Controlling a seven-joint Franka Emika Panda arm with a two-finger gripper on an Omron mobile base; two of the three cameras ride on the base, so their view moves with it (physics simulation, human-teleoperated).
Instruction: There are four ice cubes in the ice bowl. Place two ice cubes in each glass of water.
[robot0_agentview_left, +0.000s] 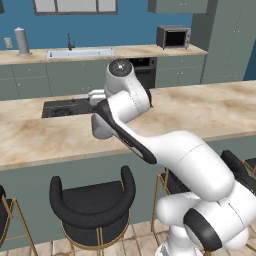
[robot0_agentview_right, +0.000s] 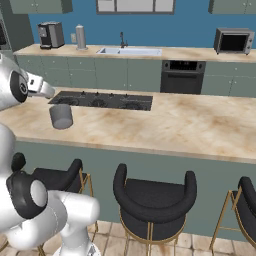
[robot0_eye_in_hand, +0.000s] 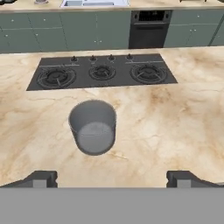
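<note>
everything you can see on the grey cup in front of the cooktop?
The short grey cylindrical tumbler is plain, opaque-looking and about as tall as wide. It stands upright on the beige marbled counter, just on the near side of the black cooktop. The hand view looks into its open top: a pale flat surface inside, no ice cubes visible. Nothing touches it but the counter.

The tabletop (robot0_eye_in_hand: 175, 127) looks like polished stone, beige marbled with rusty veins, smooth with a soft sheen. The glass (robot0_eye_in_hand: 92, 127) on it reads as matt, opaque grey, smooth-walled, paler inside at the bottom. The cooktop (robot0_eye_in_hand: 103, 72) is a flat black glossy panel with dark metal burner rings. The stools (robot0_agentview_right: 154, 197) have black padded seats, leather-like, on thin brassy metal legs. The microwave (robot0_agentview_right: 233, 40) looks brushed metal.
</note>
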